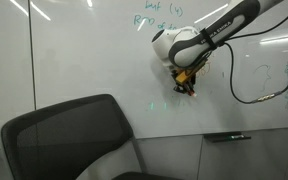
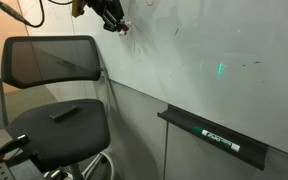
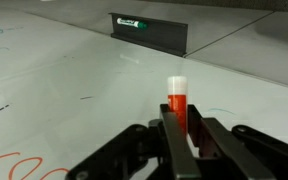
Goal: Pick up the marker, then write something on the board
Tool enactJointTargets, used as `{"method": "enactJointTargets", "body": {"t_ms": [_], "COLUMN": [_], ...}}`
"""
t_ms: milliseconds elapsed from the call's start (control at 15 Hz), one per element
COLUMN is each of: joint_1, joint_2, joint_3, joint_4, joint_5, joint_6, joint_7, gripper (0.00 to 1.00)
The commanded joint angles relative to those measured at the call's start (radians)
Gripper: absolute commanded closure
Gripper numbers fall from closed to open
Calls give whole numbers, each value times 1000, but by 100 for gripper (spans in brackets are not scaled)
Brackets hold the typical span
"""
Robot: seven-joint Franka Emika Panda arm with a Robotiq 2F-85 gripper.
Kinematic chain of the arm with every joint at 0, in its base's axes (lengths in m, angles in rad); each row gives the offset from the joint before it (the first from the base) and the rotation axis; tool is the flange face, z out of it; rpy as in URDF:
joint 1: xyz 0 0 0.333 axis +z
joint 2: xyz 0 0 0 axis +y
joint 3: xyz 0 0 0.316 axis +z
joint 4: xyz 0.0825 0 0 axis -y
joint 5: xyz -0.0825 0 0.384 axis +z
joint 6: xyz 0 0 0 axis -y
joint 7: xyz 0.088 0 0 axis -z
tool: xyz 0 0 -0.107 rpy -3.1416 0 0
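The board [image 1: 94, 55] is a wall-sized glossy white whiteboard with green handwriting near its top; it also shows in an exterior view [image 2: 214, 50] and fills the wrist view [image 3: 74, 70]. My gripper [image 3: 182, 135] is shut on an orange marker [image 3: 176, 105] with a white end that points at the board. In both exterior views the gripper [image 1: 187, 84] [image 2: 117, 24] holds the marker tip at or very close to the board surface. Orange scribbles [image 3: 24, 165] lie on the board near the gripper.
A black office chair [image 1: 69, 140] [image 2: 59, 110] stands in front of the board. A black marker tray [image 2: 214, 135] [image 3: 149, 30] with a green marker [image 3: 130, 23] is fixed below the board. A black cable [image 1: 254, 95] hangs from the arm.
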Motion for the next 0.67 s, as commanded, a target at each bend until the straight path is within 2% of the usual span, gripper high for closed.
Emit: {"method": "enactJointTargets", "body": {"t_ms": [0, 600], "joint_1": [12, 15], "joint_2": [41, 146], "joint_3": [-5, -16], "joint_4": [65, 174], "joint_5": [-33, -16], "joint_6": [-45, -105], "joint_7": [24, -35], "gripper": [95, 95]}}
